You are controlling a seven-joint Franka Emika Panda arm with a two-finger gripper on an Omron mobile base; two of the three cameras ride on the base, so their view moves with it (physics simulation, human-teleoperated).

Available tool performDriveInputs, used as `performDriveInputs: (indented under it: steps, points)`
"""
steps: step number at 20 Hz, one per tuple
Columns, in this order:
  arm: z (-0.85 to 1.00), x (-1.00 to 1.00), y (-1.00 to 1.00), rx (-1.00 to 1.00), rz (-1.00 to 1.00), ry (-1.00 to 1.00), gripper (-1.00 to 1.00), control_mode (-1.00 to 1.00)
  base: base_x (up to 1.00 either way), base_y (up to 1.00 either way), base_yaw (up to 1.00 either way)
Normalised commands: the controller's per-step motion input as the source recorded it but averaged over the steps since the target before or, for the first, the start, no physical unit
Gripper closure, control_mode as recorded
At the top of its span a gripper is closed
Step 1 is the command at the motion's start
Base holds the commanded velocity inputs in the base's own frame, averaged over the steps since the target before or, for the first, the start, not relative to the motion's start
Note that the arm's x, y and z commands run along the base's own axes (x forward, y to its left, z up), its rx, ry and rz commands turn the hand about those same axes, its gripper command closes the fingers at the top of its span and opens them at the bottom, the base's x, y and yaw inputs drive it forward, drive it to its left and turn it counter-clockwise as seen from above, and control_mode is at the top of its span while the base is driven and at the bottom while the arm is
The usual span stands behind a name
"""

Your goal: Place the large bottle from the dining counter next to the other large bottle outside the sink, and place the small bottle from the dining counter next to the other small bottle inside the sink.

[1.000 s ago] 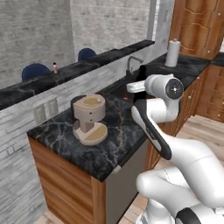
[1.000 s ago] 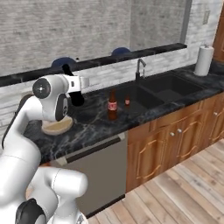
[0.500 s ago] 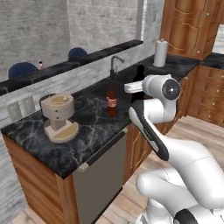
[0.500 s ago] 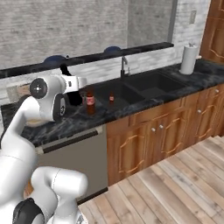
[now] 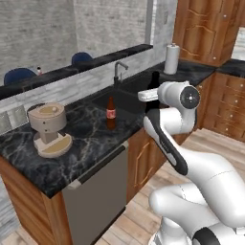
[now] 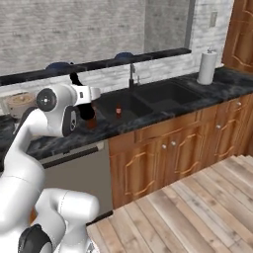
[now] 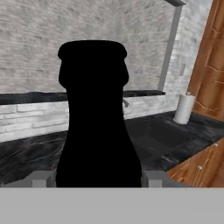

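My gripper (image 5: 152,94) is shut on the large bottle (image 5: 154,79), a tall black one held upright above the counter's front edge by the sink (image 5: 128,98). In the hand view this black bottle (image 7: 96,118) stands between the fingertips and covers the middle. In the right base view the gripper (image 6: 84,95) holds the bottle (image 6: 75,79) left of the basin (image 6: 163,94). The other large bottle (image 5: 111,114), amber with a red label, stands on the counter left of the sink. A small bottle (image 6: 118,110) stands inside the basin. A tiny small bottle (image 5: 39,71) stands on the dining counter (image 5: 95,62).
A curved faucet (image 5: 117,72) rises behind the sink. A paper towel roll (image 5: 171,59) stands on the counter to the right. A beige round appliance (image 5: 48,129) sits at the left. Blue stools (image 5: 82,57) show behind the dining counter. Wooden cabinets (image 6: 173,153) run below.
The whole picture has slid left, so the base has driven right along the counter toward the sink. The black bottle stays in the gripper.
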Motion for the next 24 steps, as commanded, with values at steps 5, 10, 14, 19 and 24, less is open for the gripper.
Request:
performDriveInputs:
  steps: [5, 10, 14, 19, 24]
  points:
    - [0.0, 0.0, 0.0, 0.0, 0.0, 0.0, 1.0, 1.0, 0.0, -0.02, 0.24]
    - [0.0, 0.0, 0.0, 0.0, 0.0, 0.0, 1.0, 1.0, 0.0, 0.0, 0.25]
    - [0.0, 0.0, 0.0, 0.0, 0.0, 0.0, 1.0, 1.0, 0.0, -0.01, 0.25]
    - [0.0, 0.0, 0.0, 0.0, 0.0, 0.0, 1.0, 1.0, 0.0, -0.04, 0.25]
    - [0.0, 0.0, 0.0, 0.0, 0.0, 0.0, 1.0, 1.0, 0.13, -0.22, 0.2]
